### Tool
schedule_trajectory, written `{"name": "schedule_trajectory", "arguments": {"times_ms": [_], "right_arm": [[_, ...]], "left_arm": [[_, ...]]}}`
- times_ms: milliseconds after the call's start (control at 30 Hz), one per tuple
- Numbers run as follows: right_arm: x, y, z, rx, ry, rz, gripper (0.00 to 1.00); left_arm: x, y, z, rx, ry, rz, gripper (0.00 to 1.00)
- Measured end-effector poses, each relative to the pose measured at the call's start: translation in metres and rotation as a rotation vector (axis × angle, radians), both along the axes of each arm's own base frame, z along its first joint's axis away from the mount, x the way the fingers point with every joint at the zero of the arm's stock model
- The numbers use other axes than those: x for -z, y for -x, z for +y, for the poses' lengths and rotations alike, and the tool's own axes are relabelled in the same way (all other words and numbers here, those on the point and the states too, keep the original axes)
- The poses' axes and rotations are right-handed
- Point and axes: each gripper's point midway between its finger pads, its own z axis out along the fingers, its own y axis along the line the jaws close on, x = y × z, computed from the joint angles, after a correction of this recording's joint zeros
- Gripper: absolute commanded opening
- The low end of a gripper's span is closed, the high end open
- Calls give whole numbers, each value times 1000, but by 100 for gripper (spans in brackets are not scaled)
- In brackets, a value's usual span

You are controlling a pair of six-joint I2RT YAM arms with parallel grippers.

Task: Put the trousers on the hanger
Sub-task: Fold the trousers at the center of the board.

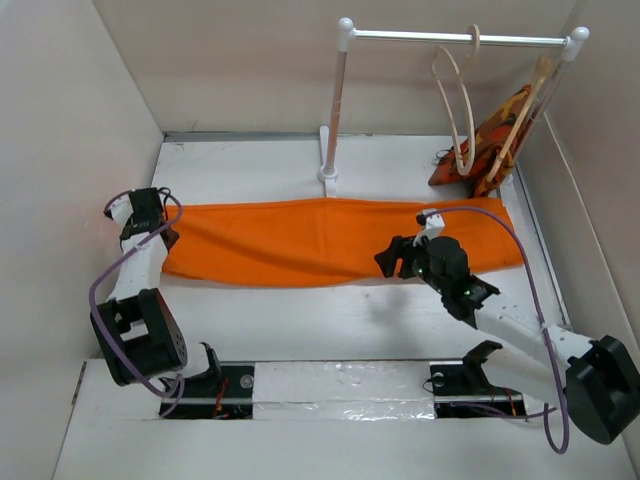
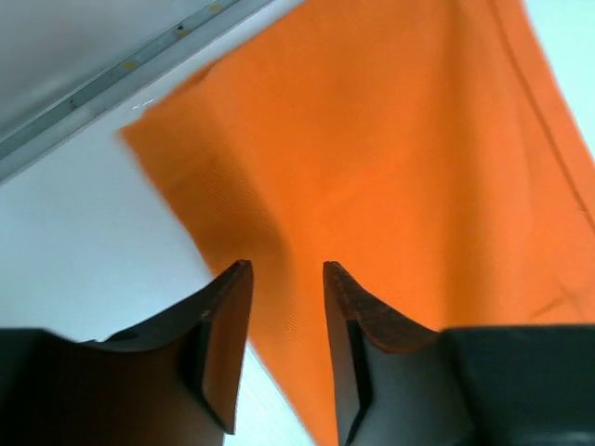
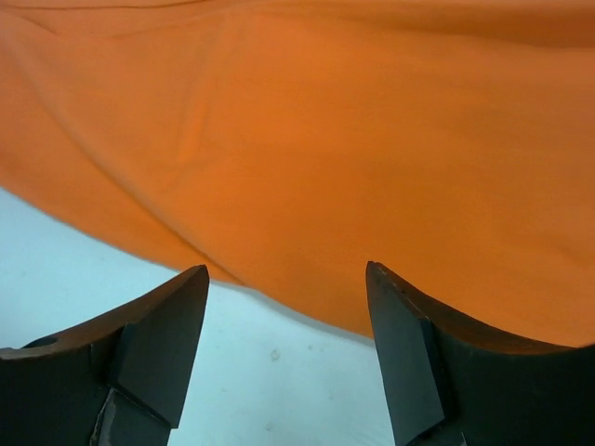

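Note:
The bright orange trousers (image 1: 330, 240) lie folded in a long band across the table, left to right. My left gripper (image 1: 155, 222) hovers at their left end. In the left wrist view this gripper (image 2: 286, 269) is open, the jaws a narrow gap apart over the trousers (image 2: 390, 167), with nothing between them. My right gripper (image 1: 392, 260) is over the near edge of the cloth, right of the middle. In the right wrist view it (image 3: 286, 269) is open wide, above the hem of the trousers (image 3: 325, 139). The pale wooden hanger (image 1: 455, 100) hangs bare on the rail.
A white clothes rail (image 1: 460, 40) on a post (image 1: 335, 120) stands at the back of the table. At its right end a second wooden hanger carries a camouflage garment (image 1: 495, 130), leaning in the corner. Pale walls enclose the table (image 1: 300, 320) on three sides.

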Motion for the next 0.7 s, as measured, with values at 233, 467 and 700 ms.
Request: {"name": "schedule_trajectory", "arguments": {"times_ms": [233,467,700], "right_arm": [[-1,-9,-34,117,81,14,9],[18,-28,-117,406,158,100,0],[26,-30,-219,718,129,173,24]], "left_arm": [[-37,-37,-36,151,-24,-93,49],[-78,-73,-177,524,15,-285,38],[-78,-47,-364,939,138,-399,0]]}}
